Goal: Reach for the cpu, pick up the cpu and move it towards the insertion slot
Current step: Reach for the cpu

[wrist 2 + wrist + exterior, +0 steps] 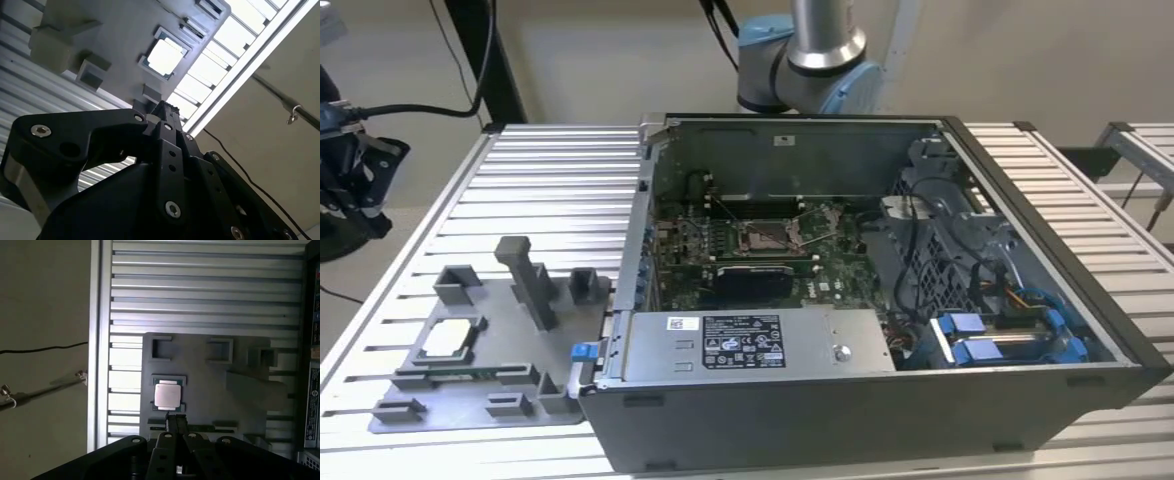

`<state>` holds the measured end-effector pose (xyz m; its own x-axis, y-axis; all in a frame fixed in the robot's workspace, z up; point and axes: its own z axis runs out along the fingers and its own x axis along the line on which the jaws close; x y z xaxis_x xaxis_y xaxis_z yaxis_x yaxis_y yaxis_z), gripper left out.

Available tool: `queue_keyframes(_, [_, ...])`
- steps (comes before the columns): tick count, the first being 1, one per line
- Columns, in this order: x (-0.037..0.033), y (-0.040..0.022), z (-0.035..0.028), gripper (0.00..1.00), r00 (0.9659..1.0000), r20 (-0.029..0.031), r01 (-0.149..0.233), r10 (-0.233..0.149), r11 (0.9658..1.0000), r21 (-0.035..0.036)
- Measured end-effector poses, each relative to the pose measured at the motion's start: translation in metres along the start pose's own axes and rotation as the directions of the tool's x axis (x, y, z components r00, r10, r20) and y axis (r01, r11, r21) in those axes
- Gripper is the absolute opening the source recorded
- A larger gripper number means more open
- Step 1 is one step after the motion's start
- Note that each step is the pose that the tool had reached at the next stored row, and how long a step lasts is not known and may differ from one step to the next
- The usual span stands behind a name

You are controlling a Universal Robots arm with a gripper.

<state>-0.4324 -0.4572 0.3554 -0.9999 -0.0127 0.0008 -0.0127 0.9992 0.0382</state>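
The cpu (pixel 447 338) lies flat in a holder on the grey fixture plate (pixel 467 410), at the exterior view's left, beside the computer case. Both wrist views look down on it from well above: its pale square face (pixel 167 394) (pixel 165 55) is bright and uncovered. My gripper (pixel 175 421) (pixel 165 109) hangs high over the plate, and its black fingers are shut together with nothing between them. In the first wrist view its tip lines up just short of the cpu. The insertion slot (pixel 767 236), a shiny metal frame with a dark centre, sits on the green board inside the case.
The open computer case (pixel 854 400) takes up the middle and right of the slatted aluminium table (pixel 547 180). Grey blocks and a tall post (pixel 527 280) stand on the fixture plate near the cpu. The table edge (pixel 100 340) runs close beside the plate. The arm's base (pixel 801 60) rises behind the case.
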Motion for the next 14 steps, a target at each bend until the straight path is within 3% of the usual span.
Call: queue_keyframes(14, [0.0006, 0.0000, 0.0000, 0.00, 1.0000, 0.0001, 0.000, 0.000, 1.0000, -0.0001])
